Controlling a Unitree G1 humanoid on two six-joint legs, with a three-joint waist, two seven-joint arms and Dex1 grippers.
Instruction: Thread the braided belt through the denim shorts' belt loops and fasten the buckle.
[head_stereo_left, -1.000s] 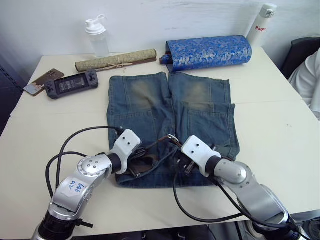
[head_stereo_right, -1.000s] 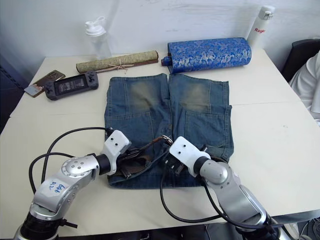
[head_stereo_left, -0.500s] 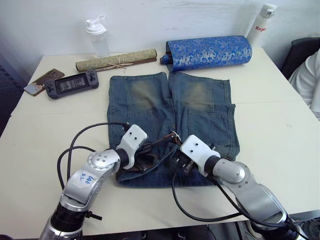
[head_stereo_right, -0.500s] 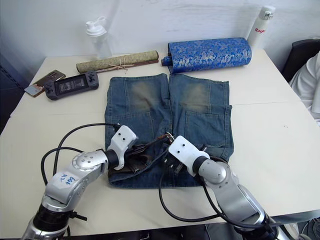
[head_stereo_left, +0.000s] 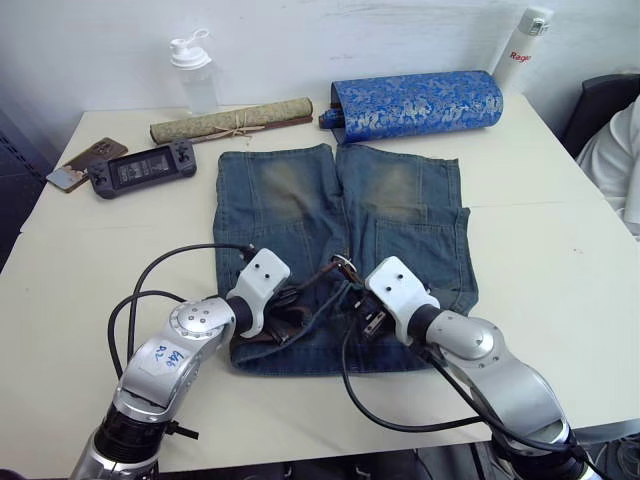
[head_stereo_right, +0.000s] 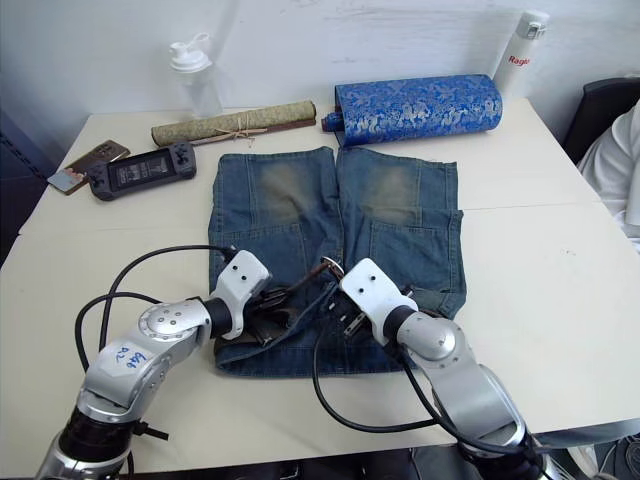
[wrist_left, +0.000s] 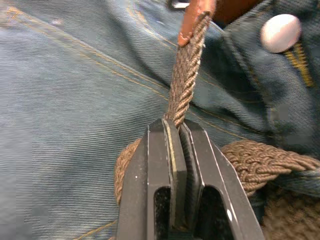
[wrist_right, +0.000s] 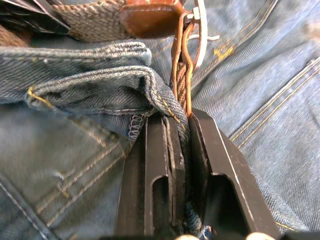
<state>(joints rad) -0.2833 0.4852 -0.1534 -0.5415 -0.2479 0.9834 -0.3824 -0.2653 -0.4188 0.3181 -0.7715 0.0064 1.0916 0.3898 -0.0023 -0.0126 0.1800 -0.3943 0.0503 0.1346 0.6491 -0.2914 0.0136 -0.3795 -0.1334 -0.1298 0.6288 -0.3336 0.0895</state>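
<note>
A cream table (head_stereo_left: 560, 300) stands against a white wall. Along its far edge, from ten o'clock round to one o'clock, lie a phone (head_stereo_left: 85, 160), a dark handheld game console (head_stereo_left: 143, 169), a clear shaker bottle (head_stereo_left: 195, 75), a rolled tan scroll (head_stereo_left: 232, 120), a blue brocade roll (head_stereo_left: 418, 103) and a white flask (head_stereo_left: 522, 50). At three o'clock a person's white sleeve (head_stereo_left: 615, 160) shows beside a dark chair.

The denim shorts (head_stereo_left: 340, 230) lie flat mid-table, legs pointing to twelve o'clock, waistband nearest the robot. Both grippers work at the waistband: the left gripper (head_stereo_left: 285, 300) at about seven o'clock of the shorts, the right gripper (head_stereo_left: 360, 310) at about five o'clock, with the buckle (head_stereo_left: 343, 266) between them.

From overhead the fingers are hard to read; the wrist views settle it. In the left wrist view, the left gripper's fingers (wrist_left: 165, 165) are pressed together on the braided belt (wrist_left: 184, 85), which runs up to a tan leather tab; a silver button (wrist_left: 280, 32) sits nearby on the denim. In the right wrist view, the right gripper is pinching a fold of the waistband together with a belt strand, just below the silver buckle and its brown leather tab (wrist_right: 150, 17).
</note>
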